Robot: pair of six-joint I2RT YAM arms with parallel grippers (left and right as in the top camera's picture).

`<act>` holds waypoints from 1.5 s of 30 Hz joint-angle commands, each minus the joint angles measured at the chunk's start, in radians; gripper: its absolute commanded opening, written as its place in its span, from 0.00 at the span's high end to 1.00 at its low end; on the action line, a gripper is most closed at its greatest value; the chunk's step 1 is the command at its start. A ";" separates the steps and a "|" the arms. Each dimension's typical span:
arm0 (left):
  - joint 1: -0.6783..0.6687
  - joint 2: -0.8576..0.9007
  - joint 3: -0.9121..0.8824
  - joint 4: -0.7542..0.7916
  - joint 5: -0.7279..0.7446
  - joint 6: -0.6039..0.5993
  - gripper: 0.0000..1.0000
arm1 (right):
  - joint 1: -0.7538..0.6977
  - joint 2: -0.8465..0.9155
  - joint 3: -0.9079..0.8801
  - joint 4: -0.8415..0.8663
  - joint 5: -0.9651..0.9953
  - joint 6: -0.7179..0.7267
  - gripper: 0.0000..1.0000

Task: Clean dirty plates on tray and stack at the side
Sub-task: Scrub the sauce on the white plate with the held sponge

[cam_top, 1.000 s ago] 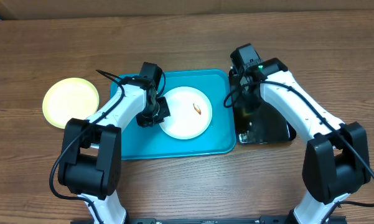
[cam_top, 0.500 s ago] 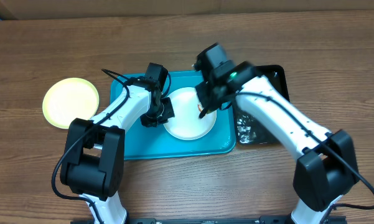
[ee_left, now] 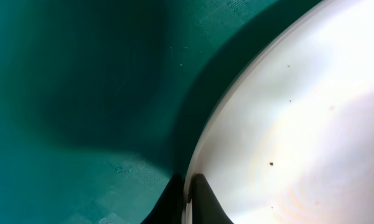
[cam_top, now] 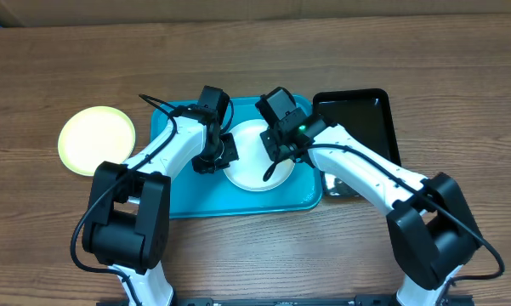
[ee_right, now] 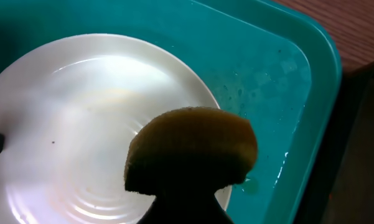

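1. Left fingers (ee_left: 205,208) are clenched on the thin rim of the white round flat plate (cam_top: 251,161), at its L edge. They pin it where it lies in the turquoise-blue rectangular plastic tray (cam_top: 174,200).
2. Right fingers (ee_right: 180,208) are clamped on a yellow-brown sponge (ee_right: 193,146), low over the plate's R half. Can't tell from the wrist view whether it touches the plate.
3. Plate looks mostly clean, w/ small dark specks (ee_left: 271,163) and a faint yellowish streak near the centre. Prob. mid-scrub, not done.
4. Second one, a pale yellow-green round plate (cam_top: 96,138), sits on the wooden surface (cam_top: 459,59), well apart to the L of the tray. Likely the stack spot. Only two plates show from overhead.
5. Just beside the blue tray on its R lies a glossy black narrow tray (cam_top: 357,119).
6. Risks from here:
   - The L pinch holds rim only, so a hard sponge push could lever the plate up or pull it out of the grip.
   - Both arms work close over one plate, so a stroke toward the L side could knock sponge into fingers.
   - The sponge is near the plate's edge and may slip off onto the tray, missing dirt.
   - The sponge is held at its base only, so sideways drag may twist it loose.
   - If the plate is wet, the rim grip could slip on the carry to the stack.
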 commanded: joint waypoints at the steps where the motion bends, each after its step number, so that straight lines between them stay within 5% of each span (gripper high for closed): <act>1: -0.009 0.020 -0.012 -0.006 -0.024 -0.005 0.96 | 0.006 0.053 -0.006 0.020 0.021 0.007 0.96; 7: -0.009 0.020 -0.012 -0.010 -0.024 -0.005 0.96 | 0.006 0.087 -0.006 0.048 0.029 0.007 0.94; 11: -0.009 0.020 -0.012 -0.010 -0.024 -0.005 0.95 | 0.012 0.087 -0.006 0.029 0.028 0.007 0.74; 19: -0.009 0.020 -0.012 -0.011 -0.024 -0.005 0.96 | 0.011 0.103 -0.007 0.013 0.028 0.007 0.71; 25: -0.008 0.020 -0.012 -0.011 -0.024 -0.005 0.96 | 0.011 0.103 -0.015 0.013 0.028 0.007 0.93; 37: -0.008 0.020 -0.012 -0.011 -0.024 -0.005 0.96 | 0.011 0.105 -0.155 0.163 0.002 0.089 0.96; 45: -0.008 0.020 -0.012 -0.011 -0.024 -0.005 0.96 | 0.011 0.105 -0.181 0.194 -0.269 0.138 0.96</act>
